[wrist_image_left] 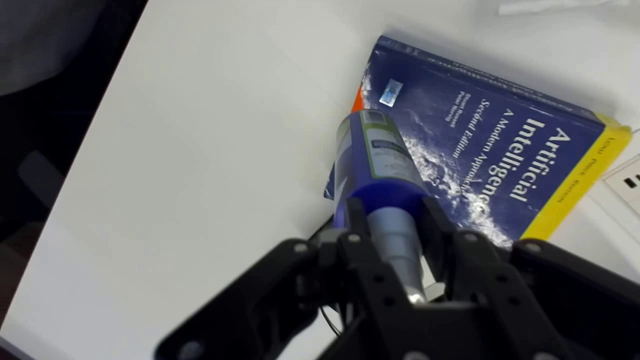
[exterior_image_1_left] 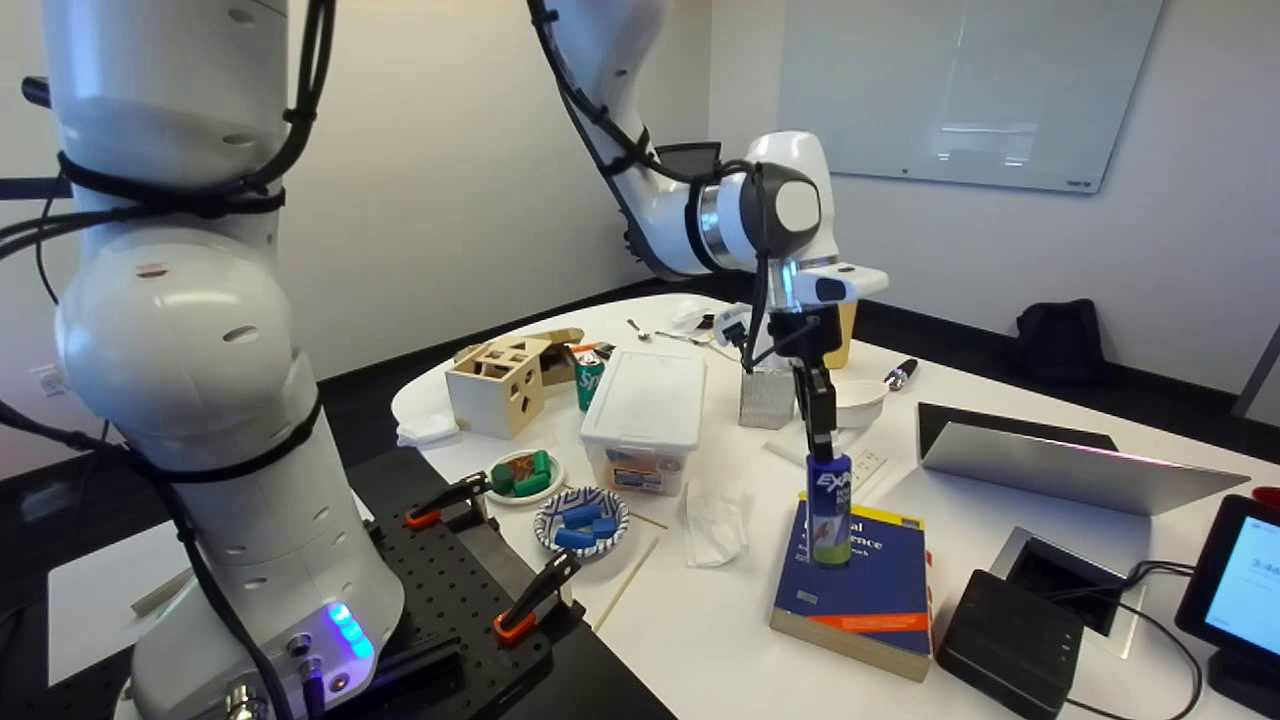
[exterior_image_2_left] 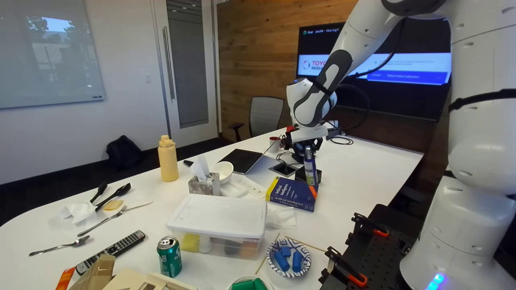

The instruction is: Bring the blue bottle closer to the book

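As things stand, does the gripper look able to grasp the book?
Probably not: the gripper is closed on the blue bottle, leaving no free grip for the book. In the wrist view, the bottle also hides part of it. Releasing the bottle would likely come first.

Book lies on table; 3 blocks in bowl.

Under your fingers you have a white worktop, with dark floor past its edge. Well beyond the fingers, in an exterior view, you see a wood-panelled wall with a lit screen; before it stands a grey-backed chair. Off to one side of the fingers, a glazed door adjoins a pale wall whose whiteboard catches bright reflections.
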`<state>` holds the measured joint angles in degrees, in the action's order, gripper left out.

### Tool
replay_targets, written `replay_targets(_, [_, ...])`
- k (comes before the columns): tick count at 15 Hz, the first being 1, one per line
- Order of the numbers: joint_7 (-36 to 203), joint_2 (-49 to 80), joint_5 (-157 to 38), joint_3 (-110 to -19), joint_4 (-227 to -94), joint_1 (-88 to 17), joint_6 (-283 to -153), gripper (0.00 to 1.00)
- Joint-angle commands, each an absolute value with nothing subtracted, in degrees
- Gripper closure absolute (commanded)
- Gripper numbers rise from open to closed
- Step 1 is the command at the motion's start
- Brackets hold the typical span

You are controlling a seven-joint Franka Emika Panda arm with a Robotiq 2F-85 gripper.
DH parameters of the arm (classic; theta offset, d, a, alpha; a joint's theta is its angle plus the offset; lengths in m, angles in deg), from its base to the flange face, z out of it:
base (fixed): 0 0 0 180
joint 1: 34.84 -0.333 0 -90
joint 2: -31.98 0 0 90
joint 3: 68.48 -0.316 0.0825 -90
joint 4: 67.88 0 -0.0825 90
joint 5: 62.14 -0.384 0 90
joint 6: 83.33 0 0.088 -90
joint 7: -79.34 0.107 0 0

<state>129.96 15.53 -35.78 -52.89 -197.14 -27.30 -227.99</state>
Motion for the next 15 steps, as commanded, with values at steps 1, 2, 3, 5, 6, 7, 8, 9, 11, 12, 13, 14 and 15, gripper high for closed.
replay_targets(1, [125.6, 9.5, -41.3, -51.4, -193.4, -25.2, -230.9, 0.92])
replay_targets(2, [123.7, 7.8, -43.5, -51.1, -192.4, -24.4, -231.5, 0.92])
replay_targets(3, [121.7, 6.3, -46.0, -51.0, -191.3, -23.5, -231.8, 0.92])
replay_targets(5, [117.8, 3.6, -50.6, -50.7, -189.2, -21.9, -231.9, 0.92])
replay_targets(6, [115.7, 2.4, -52.7, -50.6, -188.1, -21.1, -231.7, 0.92])
replay_targets(7, [113.9, 1.4, -54.6, -50.5, -187.3, -20.4, -231.6, 0.92])
replay_targets(8, [112.0, 0.5, -56.9, -50.7, -186.5, -19.5, -231.5, 0.92])
replay_targets(9, [110.5, -0.3, -58.8, -50.5, -185.8, -18.8, -231.4, 0.92])
replay_targets(11, [107.5, -0.7, -62.2, -50.3, -184.7, -17.5, -231.2, 0.92])
replay_targets(12, [106.2, -0.8, -63.4, -50.0, -184.6, -17.1, -231.2, 0.92])
replay_targets(13, [105.2, -0.9, -64.6, -49.8, -184.5, -16.6, -231.1, 0.92])
replay_targets(14, [104.4, -1.1, -65.4, -49.6, -184.4, -16.2, -231.2, 0.92])
replay_targets(15, [103.7, -0.9, -66.0, -49.3, -184.6, -15.8, -231.1, 0.92])
